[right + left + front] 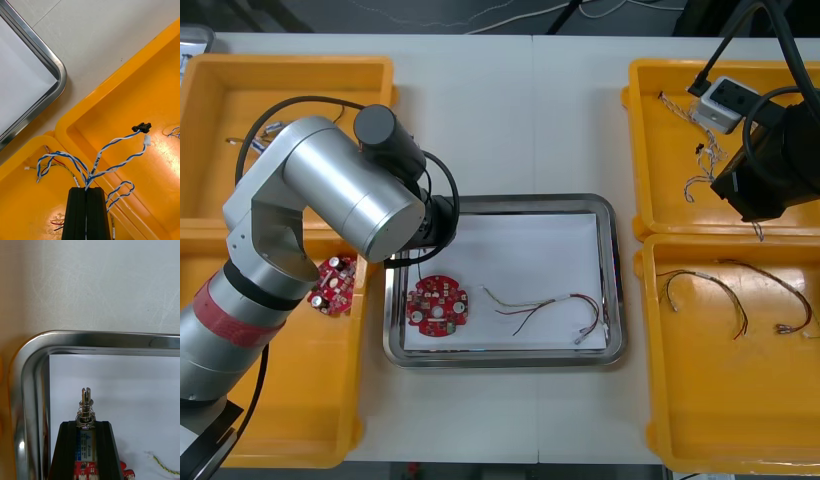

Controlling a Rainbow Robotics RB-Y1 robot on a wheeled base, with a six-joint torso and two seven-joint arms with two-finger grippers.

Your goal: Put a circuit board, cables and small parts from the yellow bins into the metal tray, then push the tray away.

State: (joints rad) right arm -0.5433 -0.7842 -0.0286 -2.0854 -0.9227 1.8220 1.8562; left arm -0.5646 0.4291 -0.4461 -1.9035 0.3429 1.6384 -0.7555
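My left gripper [85, 423] is clamped on a small metal part [86, 405] over the tray's [112, 339] corner, seemingly just clear of it. My right gripper [86, 189] pinches a blue-and-white cable [96, 162] above a right bin [123, 112]. A board [438, 305] lies in the tray.

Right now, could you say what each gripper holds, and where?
Left gripper: small metal part, by its base. Right gripper: twisted blue and white cable, mid-length.

The small metal part's label reads "JF-0530B"; print on the blue and white cable [95, 165] is only partly legible.
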